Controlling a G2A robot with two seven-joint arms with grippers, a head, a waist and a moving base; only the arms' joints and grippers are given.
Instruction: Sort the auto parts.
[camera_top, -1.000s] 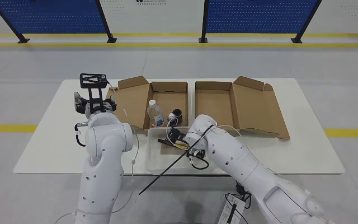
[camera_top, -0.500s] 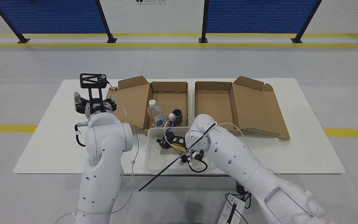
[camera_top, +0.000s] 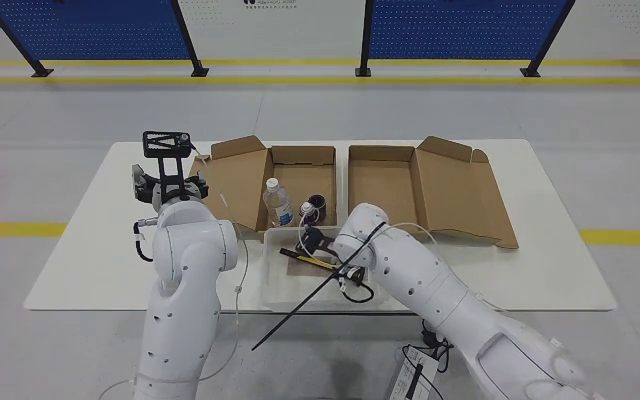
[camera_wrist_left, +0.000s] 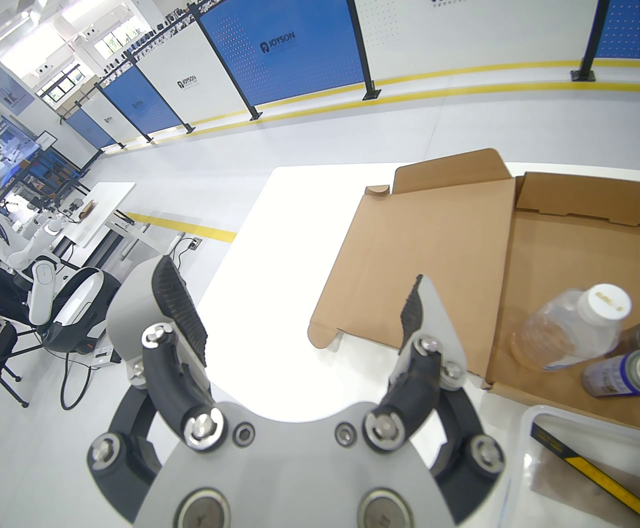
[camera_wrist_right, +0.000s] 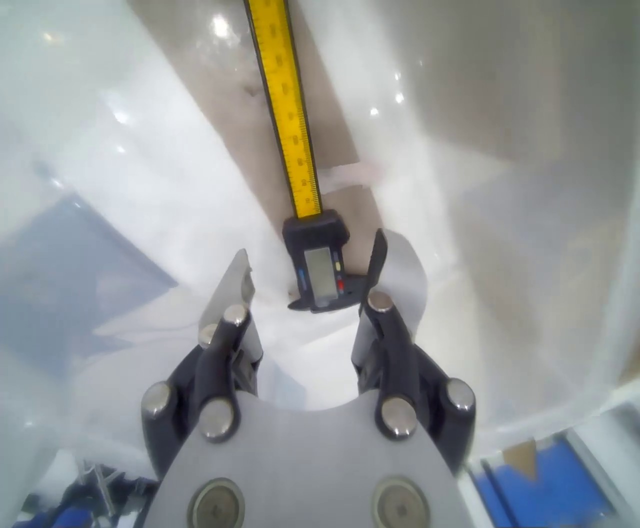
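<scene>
We are easing our right gripper (camera_wrist_right: 311, 248) back over the caliper (camera_wrist_right: 292, 145) lying in the clear bin (camera_wrist_right: 500, 225) at the worktop's (camera_top: 560, 270) front edge, fingers (camera_wrist_right: 377, 250) spread astride its display head, so the pinch is probably coming next.

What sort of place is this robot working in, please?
Probably a factory-style robot test hall: blue partition panels, yellow floor lines, and apparently another white robot near a farther worktable.

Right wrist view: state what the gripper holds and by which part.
Nothing. The right gripper is open, one finger on either side of the display head of the caliper, not clamped on it.
</scene>
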